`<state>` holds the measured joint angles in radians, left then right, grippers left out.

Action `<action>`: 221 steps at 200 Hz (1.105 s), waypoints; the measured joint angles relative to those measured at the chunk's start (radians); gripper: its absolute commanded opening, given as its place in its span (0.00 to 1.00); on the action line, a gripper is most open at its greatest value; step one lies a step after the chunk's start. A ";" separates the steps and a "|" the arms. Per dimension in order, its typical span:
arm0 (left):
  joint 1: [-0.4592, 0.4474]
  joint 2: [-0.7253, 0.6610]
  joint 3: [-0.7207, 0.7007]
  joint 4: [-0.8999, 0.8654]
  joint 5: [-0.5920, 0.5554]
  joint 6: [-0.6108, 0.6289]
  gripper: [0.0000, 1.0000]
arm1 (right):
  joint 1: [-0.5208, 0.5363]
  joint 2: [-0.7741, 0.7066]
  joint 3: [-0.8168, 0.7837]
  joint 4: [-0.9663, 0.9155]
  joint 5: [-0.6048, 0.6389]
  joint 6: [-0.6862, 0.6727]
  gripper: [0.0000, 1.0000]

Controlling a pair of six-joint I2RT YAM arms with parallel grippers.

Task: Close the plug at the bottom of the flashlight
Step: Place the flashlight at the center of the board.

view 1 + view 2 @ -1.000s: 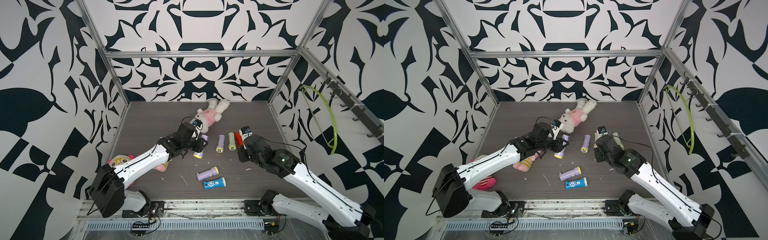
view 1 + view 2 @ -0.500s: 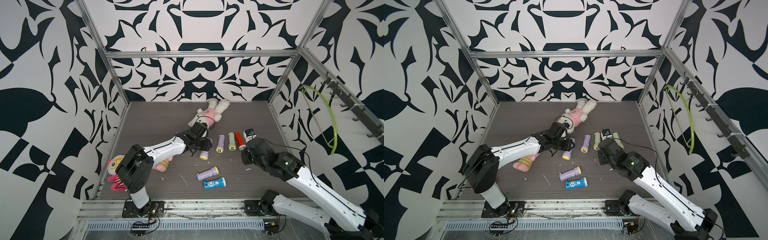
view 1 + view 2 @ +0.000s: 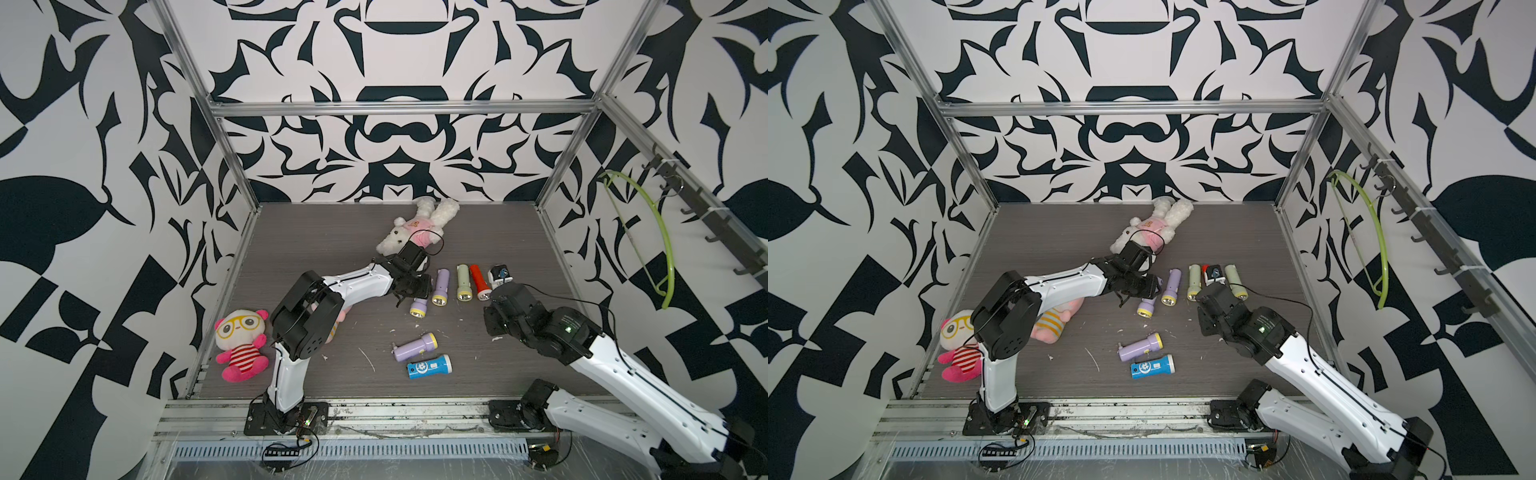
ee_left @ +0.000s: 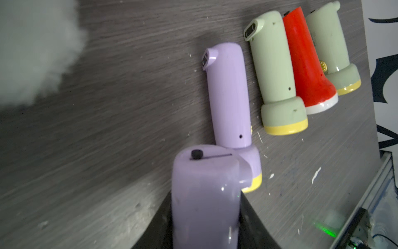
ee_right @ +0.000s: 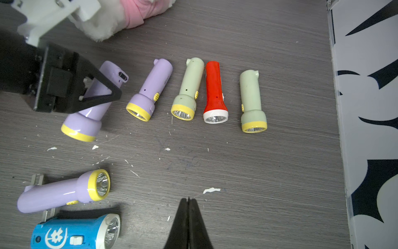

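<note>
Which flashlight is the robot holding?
The purple flashlight at the end of the row: the left gripper is shut on its body. The other flashlights lie loose, with nothing gripping them.

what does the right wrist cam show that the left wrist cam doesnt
Only the right wrist view: the blue flashlight, the prongs-out purple flashlight, the shut right gripper, and the left gripper from outside. Only the left wrist view: the flat end of the held flashlight close up, with a black knob and slit. Both: that held flashlight in the left gripper's grip, plus the row beside it: purple flashlight, green flashlight, red flashlight, second green flashlight.
</note>
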<state>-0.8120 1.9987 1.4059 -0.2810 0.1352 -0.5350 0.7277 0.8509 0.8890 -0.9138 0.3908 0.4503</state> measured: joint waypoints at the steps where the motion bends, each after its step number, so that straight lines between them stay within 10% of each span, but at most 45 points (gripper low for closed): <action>1: 0.000 0.002 0.002 0.000 0.000 0.000 0.24 | 0.000 -0.001 0.000 0.000 0.000 0.000 0.07; 79: 0.017 0.147 0.159 -0.061 -0.047 -0.016 0.26 | 0.000 -0.027 0.000 -0.010 0.000 0.019 0.09; 164: 0.036 0.176 0.214 -0.130 -0.149 -0.029 0.62 | 0.000 -0.027 0.000 -0.010 0.000 0.020 0.18; 221: 0.040 0.176 0.213 -0.135 -0.151 -0.026 0.63 | 0.000 -0.018 -0.010 -0.009 -0.001 0.023 0.21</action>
<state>-0.7715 2.1746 1.6192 -0.4164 -0.0154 -0.5613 0.7277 0.8330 0.8787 -0.9230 0.3897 0.4732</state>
